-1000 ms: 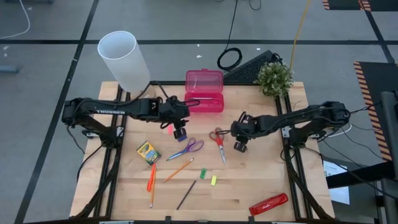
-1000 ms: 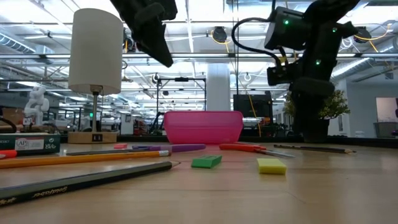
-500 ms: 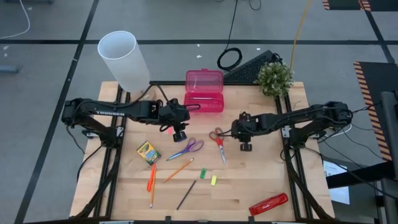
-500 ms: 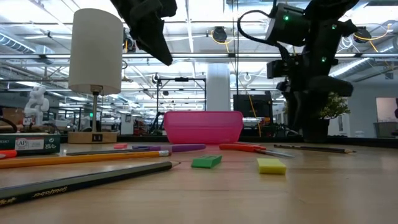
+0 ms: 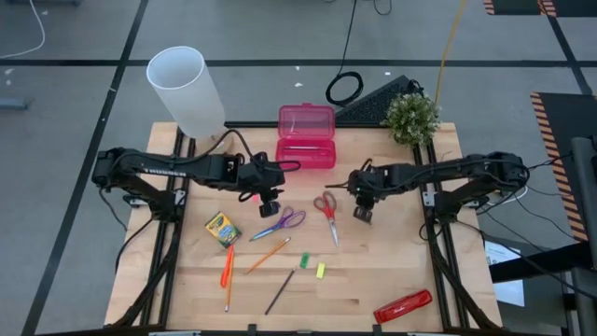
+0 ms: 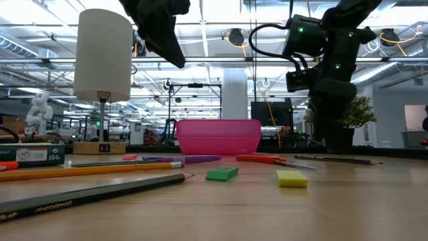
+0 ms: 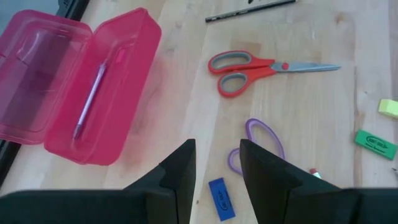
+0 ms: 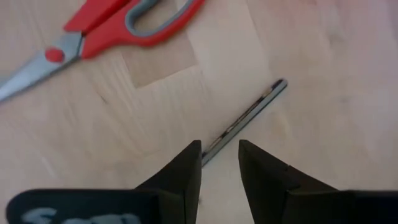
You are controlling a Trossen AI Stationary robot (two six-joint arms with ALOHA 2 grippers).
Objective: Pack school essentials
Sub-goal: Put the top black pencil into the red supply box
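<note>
The open pink case stands at the table's far middle with a thin pen inside. My left gripper hangs open, high above a blue piece, near the purple scissors. My right gripper is open over a dark pencil lying flat on the table, right of the red scissors. Nearer the front lie the crayon box, an orange pencil, another dark pencil, a green piece and a yellow piece.
A white cylinder stands at the far left corner and a small plant at the far right. A long red bar lies at the near right. An orange marker lies near the left front.
My right gripper has shifted a little beside the red scissors, first toward the table's right edge, then back toward the left and far side, staying above the table.
</note>
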